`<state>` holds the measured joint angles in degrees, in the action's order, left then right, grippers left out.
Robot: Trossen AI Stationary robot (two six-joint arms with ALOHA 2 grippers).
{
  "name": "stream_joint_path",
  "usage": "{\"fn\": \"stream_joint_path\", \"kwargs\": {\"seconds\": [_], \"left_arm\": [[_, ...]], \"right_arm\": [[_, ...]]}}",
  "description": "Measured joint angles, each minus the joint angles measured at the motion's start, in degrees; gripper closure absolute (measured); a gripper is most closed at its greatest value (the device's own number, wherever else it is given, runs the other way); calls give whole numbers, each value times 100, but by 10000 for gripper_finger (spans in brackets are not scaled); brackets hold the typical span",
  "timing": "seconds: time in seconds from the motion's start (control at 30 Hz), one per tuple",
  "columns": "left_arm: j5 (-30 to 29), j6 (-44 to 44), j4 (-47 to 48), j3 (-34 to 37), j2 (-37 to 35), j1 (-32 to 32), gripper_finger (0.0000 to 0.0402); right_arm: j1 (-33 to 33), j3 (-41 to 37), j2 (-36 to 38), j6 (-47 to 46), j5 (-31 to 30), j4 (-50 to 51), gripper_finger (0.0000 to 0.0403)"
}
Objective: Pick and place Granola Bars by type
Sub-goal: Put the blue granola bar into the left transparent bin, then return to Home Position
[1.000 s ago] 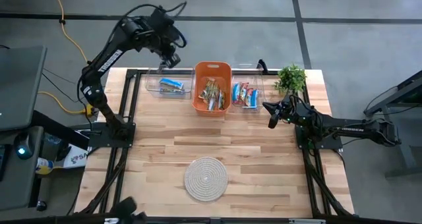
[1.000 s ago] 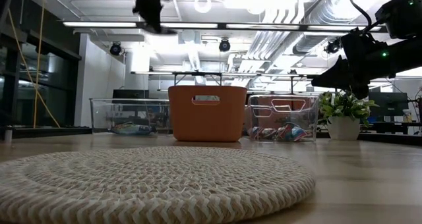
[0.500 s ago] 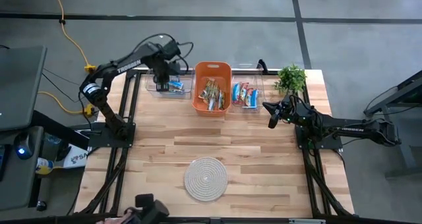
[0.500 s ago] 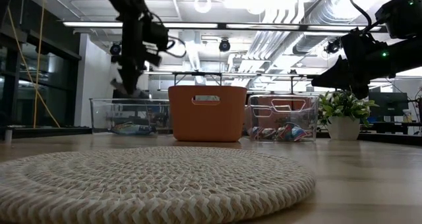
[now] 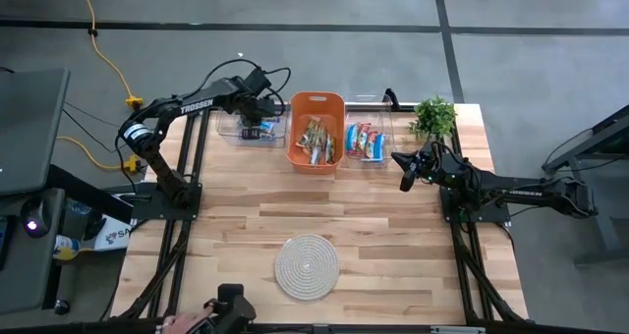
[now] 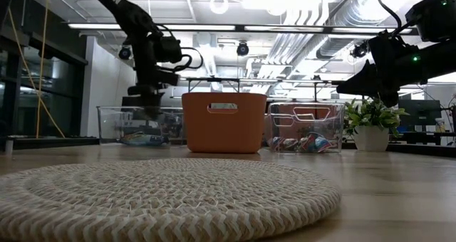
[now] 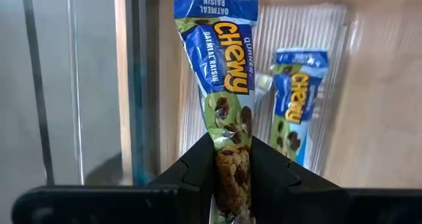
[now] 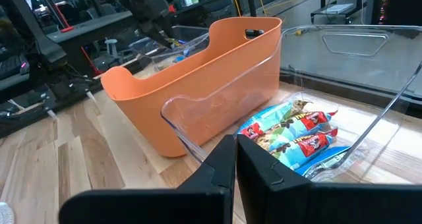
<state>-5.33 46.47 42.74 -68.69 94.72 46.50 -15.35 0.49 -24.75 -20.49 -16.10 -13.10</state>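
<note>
Granola Bars (image 5: 316,140) lie in three containers at the back of the table, and the orange bin (image 5: 315,105) is the landmark: it holds the unsorted mix. On the left-arm side of the orange bin stands a clear tray (image 5: 228,130) with blue-wrapped bars; on the other side a second clear tray (image 5: 384,130) holds red-and-blue bars (image 8: 297,136).

The left gripper (image 7: 232,159) hangs over the clear tray beside the orange bin, its jaws pinching one end of a blue oatmeal-raisin bar (image 7: 223,79). The bar hangs from the fingers toward the tray floor, where another blue bar (image 7: 291,99) already lies. The right gripper (image 8: 236,159) waits over the table near the tray of red-and-blue bars, away from the orange bin, jaws pressed together on nothing.

These bars look light, and the glossy film is probably slippery and crinkles easily. The bar inside seems fairly stiff but could crumble under a hard squeeze. A grip across the narrow width, on the body just inside the crimped end seal, should hold best; the seal alone would likely fold or slide out.
</note>
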Motion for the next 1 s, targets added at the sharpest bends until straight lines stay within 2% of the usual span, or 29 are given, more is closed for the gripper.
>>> {"fn": "stream_joint_path", "kwargs": {"seconds": [0.2,0.47,0.73,0.9,1.0], "left_arm": [[166,535,-168,17,0,-2,331],[460,586,-247,17,0,-2,322],[471,583,-229,17,0,-2,254],[80,335,-235,11,0,-4,213],[71,95,-227,-56,-3,-2,201]], "right_arm": [[-1,0,0,0,0,0,402],[-1,1,0,0,-1,0,402],[-1,0,0,0,0,1,402],[0,0,1,0,0,0,402],[0,0,0,0,0,0,402]]}}
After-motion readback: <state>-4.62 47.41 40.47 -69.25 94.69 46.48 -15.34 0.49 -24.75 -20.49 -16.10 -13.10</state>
